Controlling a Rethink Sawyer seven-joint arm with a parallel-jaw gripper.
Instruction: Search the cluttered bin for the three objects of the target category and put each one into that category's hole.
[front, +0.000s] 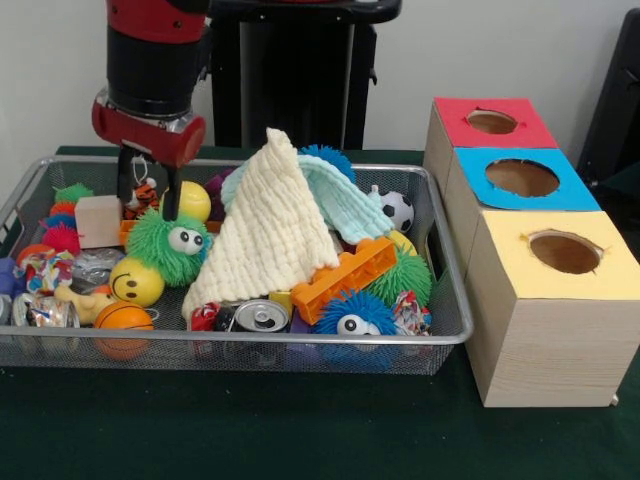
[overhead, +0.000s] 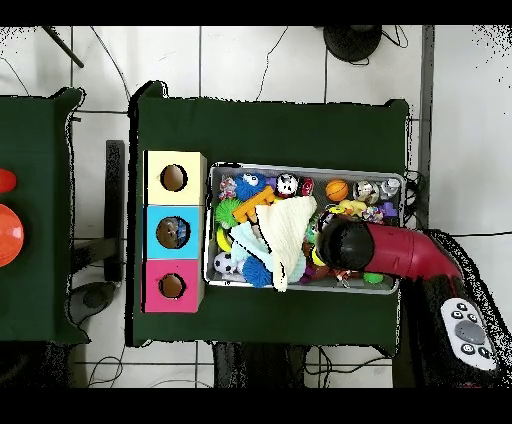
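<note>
the red and black arm's gripper (front: 146, 200) hangs inside the silver wire mesh bin (front: 452, 300), its two dark fingers (front: 171, 200) spread apart around a small orange striped tiger toy (front: 145, 196), just above a fuzzy green ball with googly eyes (front: 167, 243). i cannot tell if they grip it. a cream waffle cloth (front: 270, 225) is heaped mid-bin. three wooden boxes with holes, red-topped (front: 455, 130), blue-topped (front: 575, 190) and yellow-topped (front: 610, 280), stand beside the bin.

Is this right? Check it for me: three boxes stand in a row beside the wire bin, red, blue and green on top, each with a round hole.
Not quite. The third box is yellow on top, not green, as the front view shows. The rest holds: it stands in a row with the red box and the blue box beside the wire bin, each with a round hole.
</note>
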